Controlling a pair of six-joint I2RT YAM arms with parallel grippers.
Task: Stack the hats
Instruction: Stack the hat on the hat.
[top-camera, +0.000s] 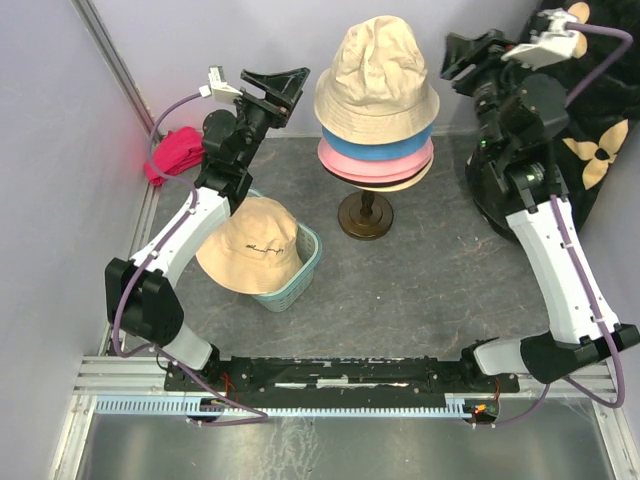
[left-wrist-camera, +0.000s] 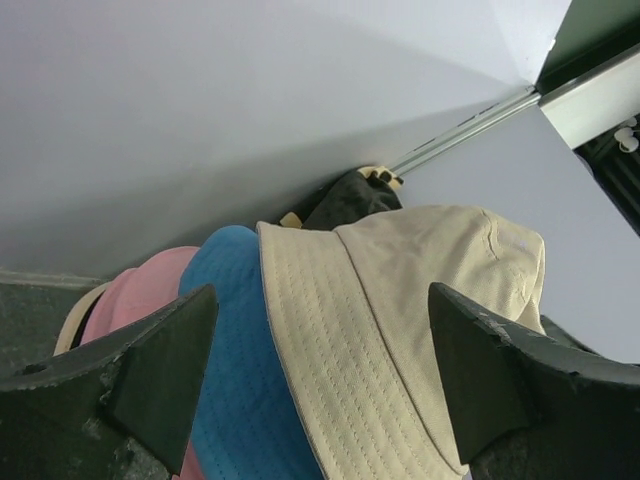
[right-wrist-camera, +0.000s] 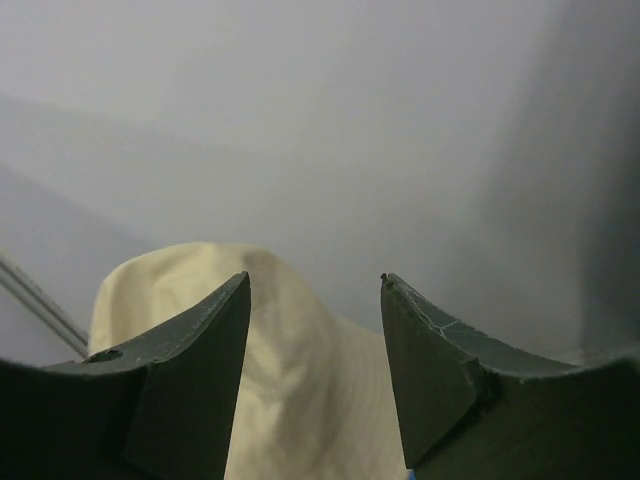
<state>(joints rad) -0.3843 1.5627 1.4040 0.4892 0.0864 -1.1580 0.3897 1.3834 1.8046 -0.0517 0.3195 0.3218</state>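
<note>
A stack of hats sits on a stand (top-camera: 365, 218) at the back middle: a beige hat (top-camera: 377, 75) on top, then a blue hat (top-camera: 378, 148) and a pink hat (top-camera: 372, 164). Another beige hat (top-camera: 252, 243) lies over a teal basket (top-camera: 305, 262). My left gripper (top-camera: 275, 85) hangs open just left of the stack, touching nothing. In the left wrist view the beige hat (left-wrist-camera: 400, 330), blue hat (left-wrist-camera: 235, 380) and pink hat (left-wrist-camera: 150, 290) lie beyond the open left gripper (left-wrist-camera: 325, 370). My right gripper (top-camera: 465, 55) is open to the stack's right; beyond the right gripper (right-wrist-camera: 315, 280) lies the beige crown (right-wrist-camera: 290, 400).
A magenta-red cloth bundle (top-camera: 172, 155) lies at the back left by the wall. A black bag with a pale flower pattern (top-camera: 592, 145) stands at the back right behind the right arm. Walls close in the left and back sides.
</note>
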